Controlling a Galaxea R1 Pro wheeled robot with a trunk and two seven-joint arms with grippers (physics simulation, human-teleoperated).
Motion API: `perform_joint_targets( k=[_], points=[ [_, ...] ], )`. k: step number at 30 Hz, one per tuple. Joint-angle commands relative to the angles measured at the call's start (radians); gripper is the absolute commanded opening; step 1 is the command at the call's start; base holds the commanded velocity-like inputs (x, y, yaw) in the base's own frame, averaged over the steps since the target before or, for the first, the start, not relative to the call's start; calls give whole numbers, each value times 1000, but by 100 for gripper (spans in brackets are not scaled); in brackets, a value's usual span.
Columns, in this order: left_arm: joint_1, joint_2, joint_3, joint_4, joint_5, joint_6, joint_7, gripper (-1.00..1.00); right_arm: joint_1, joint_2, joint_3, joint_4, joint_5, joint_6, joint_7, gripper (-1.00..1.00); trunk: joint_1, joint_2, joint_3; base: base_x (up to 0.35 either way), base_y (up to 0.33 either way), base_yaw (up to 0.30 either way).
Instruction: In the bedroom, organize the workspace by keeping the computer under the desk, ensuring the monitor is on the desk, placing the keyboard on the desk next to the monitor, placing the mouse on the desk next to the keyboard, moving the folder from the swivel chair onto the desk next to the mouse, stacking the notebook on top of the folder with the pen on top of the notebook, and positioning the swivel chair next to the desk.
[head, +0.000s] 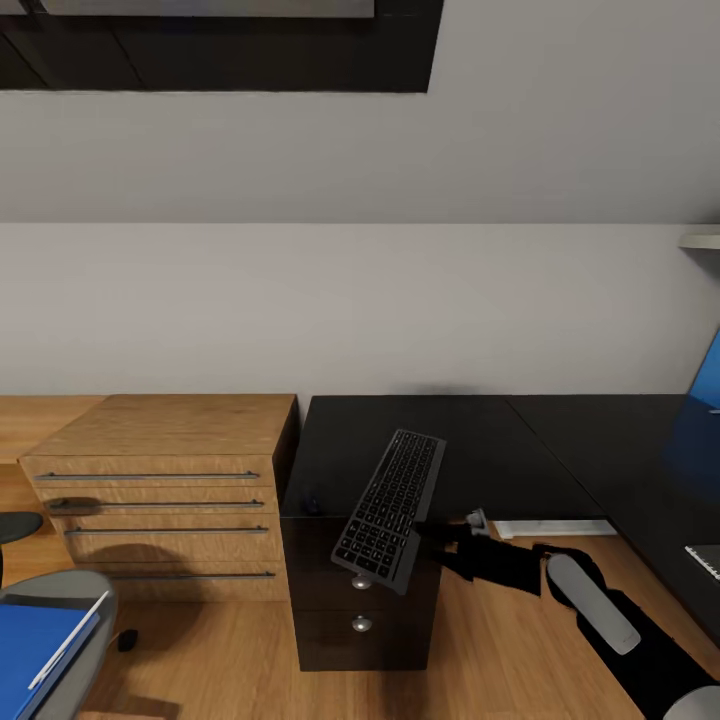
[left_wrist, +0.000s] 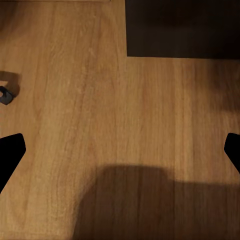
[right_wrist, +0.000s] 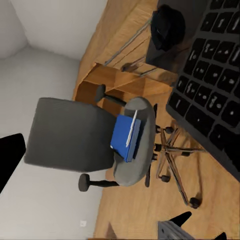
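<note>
The slim dark grey keyboard with pale key legends (head: 390, 508) is resting across the near edge of the glossy black desk (head: 480, 450), one end overhanging the black drawer unit with round silver knobs (head: 361, 624). Beside it is the open right gripper (head: 452, 535), whose black arm is reaching in across the wooden floor (head: 500, 650) (the fingers themselves are spread at the keyboard's right edge). The grey swivel chair (right_wrist: 95, 137) is standing well apart, with the bright blue folder (right_wrist: 126, 138) and a thin pale pen (right_wrist: 131, 128) lying on its seat. A light wooden chest with bar handles (head: 160, 490) is standing beside the desk. The left gripper (left_wrist: 120, 150) is being held spread wide above bare floor.
</note>
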Motion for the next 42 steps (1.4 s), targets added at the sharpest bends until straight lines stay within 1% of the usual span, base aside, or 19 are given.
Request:
perform_joint_targets(
  k=[1,2,3,4,9,10,11,12,15,18,20,30,33,36,37,39,40,42],
  points=[
    [-1,1,-7,0,11,-4,8,100,2,-3,2,-28,12,-12,-20,100,0,-1,-1,0,0,0],
    [-1,1,-7,0,11,-4,8,100,12,-6,2,-86,26,-31,-73,100,0,-1,-1,0,0,0],
    [-1,1,-7,0,11,-4,8,100,34,-9,2,-171,39,-50,-163,100,0,-1,-1,0,0,0],
    [-1,1,-7,0,11,-4,8,100,51,-11,2,-223,44,-59,-230,100,0,-1,-1,0,0,0],
    [-1,1,-7,0,11,-4,8,100,77,-12,1,-338,50,-102,-413,100,0,-1,-1,0,0,0],
    [-1,1,-7,0,10,-4,8,100,82,-12,1,-375,51,-134,-496,100,0,-1,-1,0,0,0],
    [-1,1,-7,0,10,-4,8,100,85,-12,1,-392,51,-152,-539,100,0,-1,-1,0,0,0],
    [-1,1,-7,0,10,-4,8,100,105,-12,3,-448,52,-240,-743,100,0,-1,-1,0,0,0],
    [-1,1,-7,0,9,-4,8,100,114,-10,3,-465,52,-275,-834,100,0,-1,-1,0,0,0],
    [-1,1,-7,0,9,-4,8,100,118,-9,3,-472,52,-289,-872,100,0,-1,-1,0,0,0],
    [-1,1,-7,0,9,-4,8,100,119,-9,3,-474,52,-293,-881,100,0,-1,-1,0,0,0],
    [-1,1,-7,0,9,-4,8,100,120,-10,2,-478,54,-303,-900,100,0,-1,-1,0,0,0],
    [-1,1,-7,0,9,-4,8,100,121,-10,2,-478,62,-305,-904,100,0,-1,-1,0,0,0],
    [-1,1,-7,0,9,-4,8,100,121,-9,2,-479,78,-306,-915,100,0,-1,-1,0,0,0],
    [-1,1,-7,0,9,-4,8,100,121,-8,3,-479,95,-309,-929,100,0,-1,-1,0,0,0],
    [-1,1,-7,0,9,-4,8,100,121,-7,4,-479,114,-318,-945,100,0,-1,-1,0,0,0],
    [-1,1,-7,0,9,-4,8,100,121,-6,7,-479,144,-341,-971,100,0,-1,-1,0,0,0],
    [-1,1,-7,0,9,-4,8,100,121,-5,9,-479,161,-359,-984,100,0,-1,-1,0,0,0]
  ],
)
